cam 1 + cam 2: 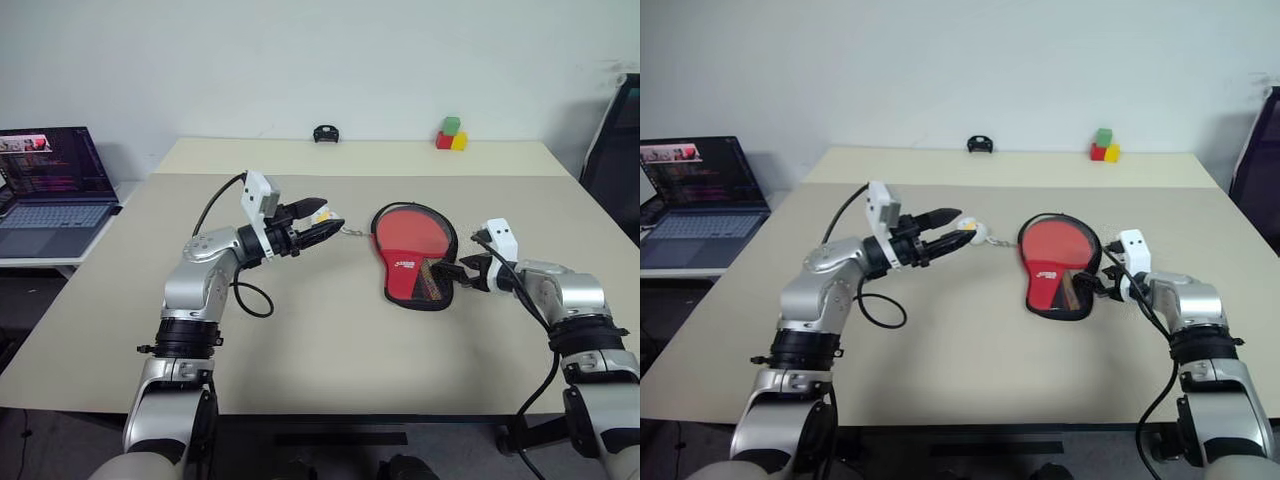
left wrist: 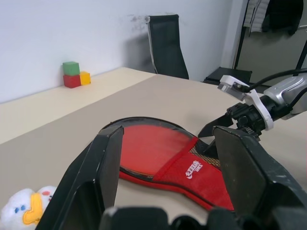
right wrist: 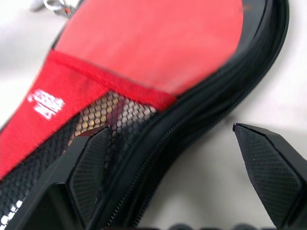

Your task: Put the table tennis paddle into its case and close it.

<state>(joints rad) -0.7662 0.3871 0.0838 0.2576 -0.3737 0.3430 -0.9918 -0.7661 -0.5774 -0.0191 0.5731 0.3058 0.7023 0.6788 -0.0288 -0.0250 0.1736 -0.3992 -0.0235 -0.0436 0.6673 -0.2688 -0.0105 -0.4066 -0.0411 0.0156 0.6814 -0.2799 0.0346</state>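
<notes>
a pale beige tabletop [image 1: 330, 350] carries the things. the case [image 1: 408, 282] lies flat on it right of centre, red side up with its mesh pocket toward the near end, and the table tennis paddle [image 1: 412, 232] lies inside it, its red face showing. at the far edge sit stacked green, red and yellow blocks [image 1: 451, 134] and a small black object [image 1: 326, 133].

A white logo was printed on the red fabric of the case [image 2: 192, 168] (its characters too small to read); the laptop [image 1: 50, 190] screen text was illegible.
</notes>
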